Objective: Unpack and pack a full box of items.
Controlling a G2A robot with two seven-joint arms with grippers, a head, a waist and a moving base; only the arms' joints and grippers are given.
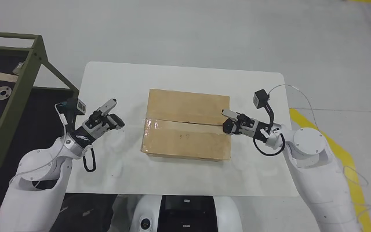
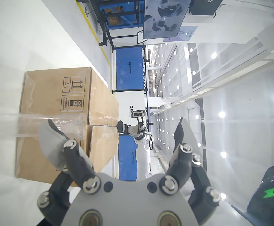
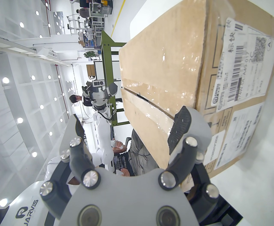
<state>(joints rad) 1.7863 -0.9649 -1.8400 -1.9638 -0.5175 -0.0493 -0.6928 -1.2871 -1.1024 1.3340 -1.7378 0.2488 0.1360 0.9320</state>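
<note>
Right gripper (image 3: 128, 117): jaws wide open, empty, right at the box (image 1: 185, 104) end by the taped seam (image 1: 179, 120).
Left gripper (image 2: 115, 126): open too, holding nothing, just off the opposite end.
Box: shut, mid-table (image 1: 116, 75).
Tip: catch the tape edge shallow — brace the far end so nothing slides.

Robotics lab hall: yellow floor line (image 2: 104, 53), blue partition panels (image 2: 129, 68), large screen (image 2: 164, 19), workbenches (image 3: 94, 10), rows of ceiling lights (image 3: 21, 24).

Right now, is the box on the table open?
No, the box is shut, its top lying flat with only a thin seam across the middle.
</note>
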